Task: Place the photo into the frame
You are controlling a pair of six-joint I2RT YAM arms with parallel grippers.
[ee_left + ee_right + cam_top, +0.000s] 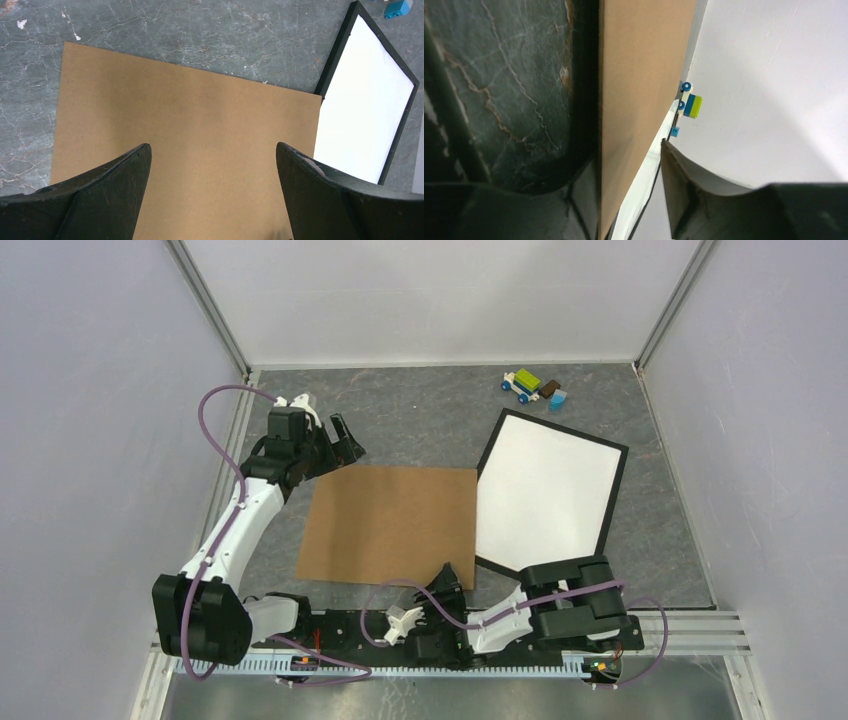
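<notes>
Photo [545, 490], plain brown back up, beside thin black frame [566, 430] with white inside

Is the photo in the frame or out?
Out, it seems: the photo, brown back up, lies beside the black frame; its printed side is hidden.

Open mat [420, 420] beyond the photo, toy bricks [533, 388] just past the frame's [617, 495] far corner

Brown-backed photo; small brick toy car [523, 385].
</notes>
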